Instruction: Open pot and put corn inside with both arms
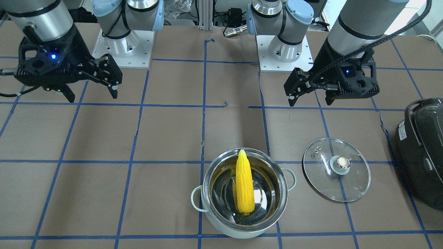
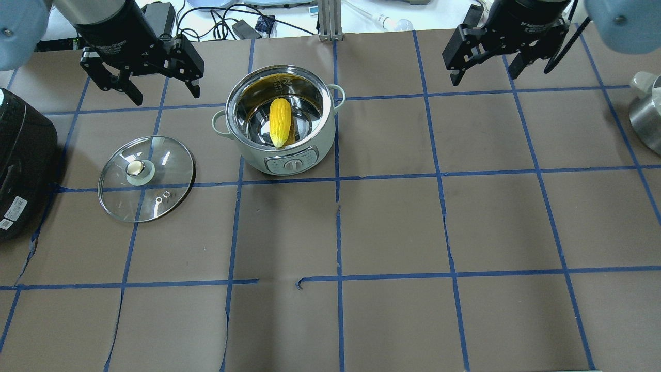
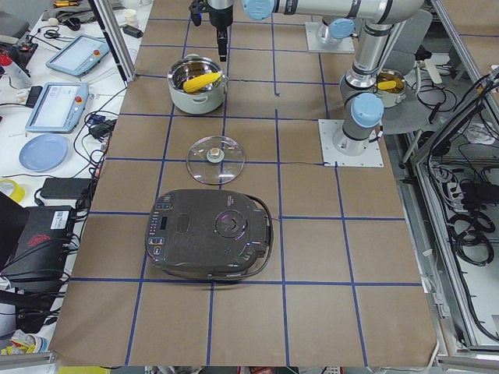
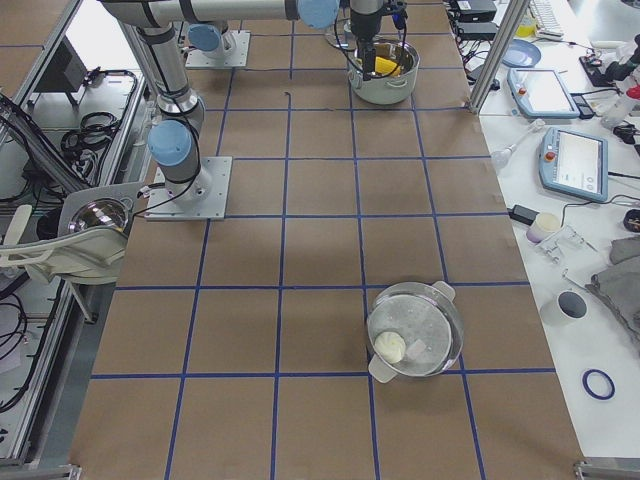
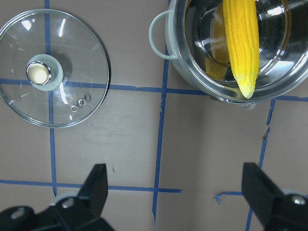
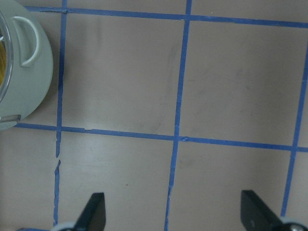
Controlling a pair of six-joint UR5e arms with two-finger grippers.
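The pot [image 2: 289, 150] stands open at the far middle of the table, and the yellow corn [image 2: 280, 122] lies inside it, leaning on the wall. The pot [image 1: 242, 224] and corn [image 1: 244, 183] also show in the front view. The glass lid [image 2: 146, 178] with its brass knob lies flat on the table beside the pot, on my left side. My left gripper [image 2: 166, 97] hangs open and empty above the table between lid and pot. Its wrist view shows the lid [image 5: 53, 67], the pot rim [image 5: 180, 72] and the corn [image 5: 240, 38]. My right gripper [image 2: 483, 76] is open and empty, off to the pot's right.
A big black rounded appliance [image 2: 20, 165] sits at the table's left edge, past the lid. A second steel pot [image 2: 645, 119] stands at the right edge. Blue tape lines grid the brown table cover. The right wrist view shows the pot's pale wall [image 6: 29, 82].
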